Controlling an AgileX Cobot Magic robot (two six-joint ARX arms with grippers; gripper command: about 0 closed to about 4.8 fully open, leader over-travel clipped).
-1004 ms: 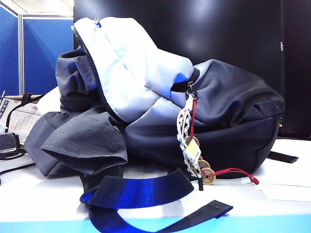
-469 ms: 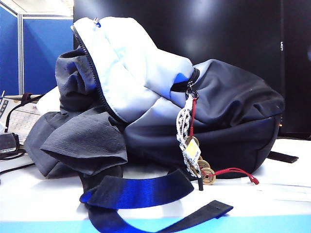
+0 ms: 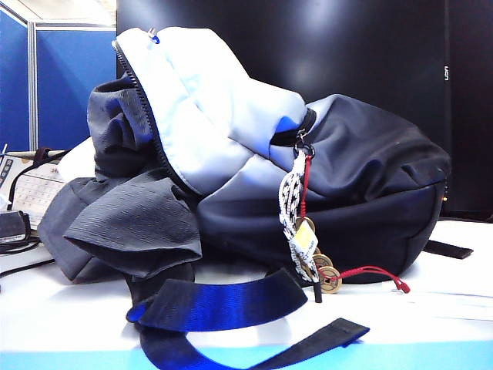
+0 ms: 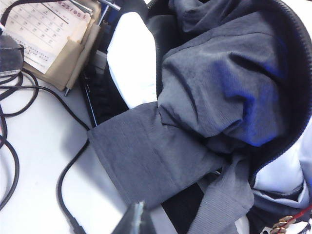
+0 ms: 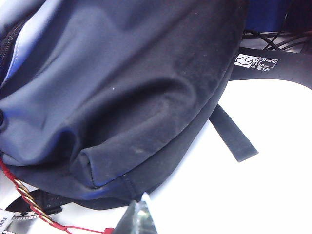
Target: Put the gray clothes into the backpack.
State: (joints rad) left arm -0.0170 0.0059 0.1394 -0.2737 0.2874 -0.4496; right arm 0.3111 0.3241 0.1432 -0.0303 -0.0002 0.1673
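Exterior view has the gray clothes half in, spilling from the backpack mouth at 9 o'clock, while left gripper and right gripper hover clamped and empty, so next is probably stuffing the rest inside.

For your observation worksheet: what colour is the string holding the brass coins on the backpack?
Red. The string hanging from the backpack shows best in the exterior view.

I see only the tip of my left gripper at the edge of its wrist view, jaws closed together, and my right gripper shows the same closed tip, while neither arm appears in the exterior view.
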